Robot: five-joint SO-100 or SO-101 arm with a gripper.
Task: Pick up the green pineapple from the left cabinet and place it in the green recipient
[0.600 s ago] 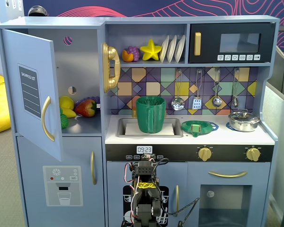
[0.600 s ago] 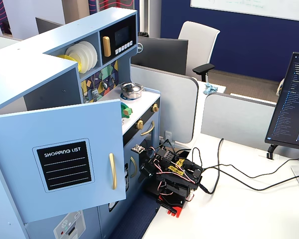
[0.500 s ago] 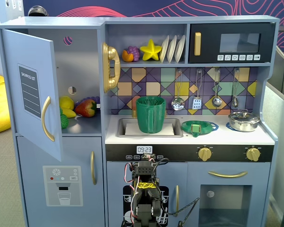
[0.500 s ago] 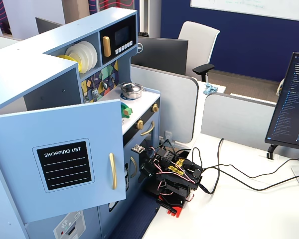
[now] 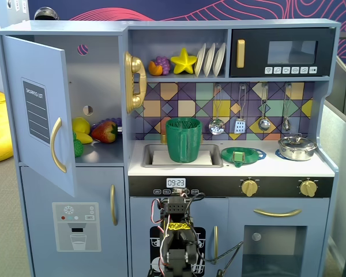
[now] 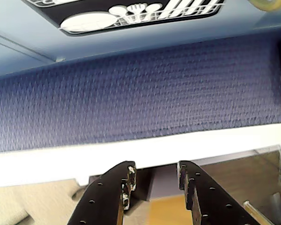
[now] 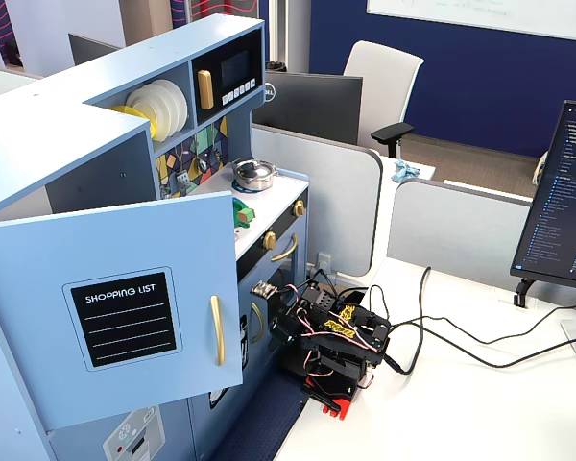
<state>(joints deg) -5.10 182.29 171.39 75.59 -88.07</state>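
Note:
The green pineapple [image 5: 78, 148] lies on the shelf of the left cabinet [image 5: 101, 75], half hidden behind the open shopping-list door [image 5: 36, 109], next to a yellow lemon [image 5: 81, 125] and a red strawberry [image 5: 105, 131]. The green recipient [image 5: 183, 139] stands upright in the sink. My arm [image 5: 179, 234] is folded low in front of the kitchen, far below both; it also shows in a fixed view [image 7: 334, 341]. In the wrist view my gripper [image 6: 156, 169] is open and empty, with blue carpet and a white edge ahead of it.
A flat green dish [image 5: 243, 156] and a steel pot [image 5: 296, 147] sit on the counter [image 5: 277, 166] right of the sink. The open door [image 7: 125, 317] juts out beside the arm. Cables [image 7: 461, 341] run over the white table; a monitor [image 7: 566, 206] stands at the right.

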